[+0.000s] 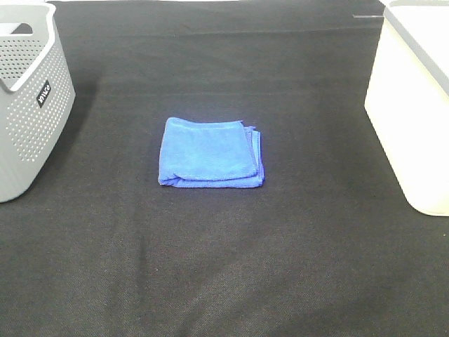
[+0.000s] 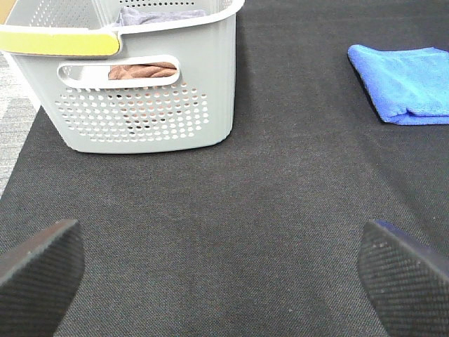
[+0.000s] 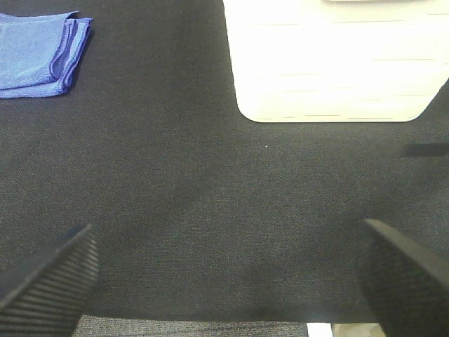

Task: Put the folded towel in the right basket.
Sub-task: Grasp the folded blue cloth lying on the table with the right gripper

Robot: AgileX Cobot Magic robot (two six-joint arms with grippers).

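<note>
A folded blue towel (image 1: 210,153) lies flat on the black mat in the middle of the table. It also shows in the left wrist view (image 2: 410,81) and in the right wrist view (image 3: 38,53). The right basket (image 1: 414,105) is white and stands at the right edge; its wall shows in the right wrist view (image 3: 337,63). My left gripper (image 2: 224,277) is open and empty above bare mat, well short of the towel. My right gripper (image 3: 228,277) is open and empty near the mat's front edge. Neither arm shows in the exterior high view.
A grey perforated basket (image 1: 28,98) stands at the left edge; in the left wrist view (image 2: 147,91) it holds brown and grey cloths. The black mat (image 1: 224,267) covers the table.
</note>
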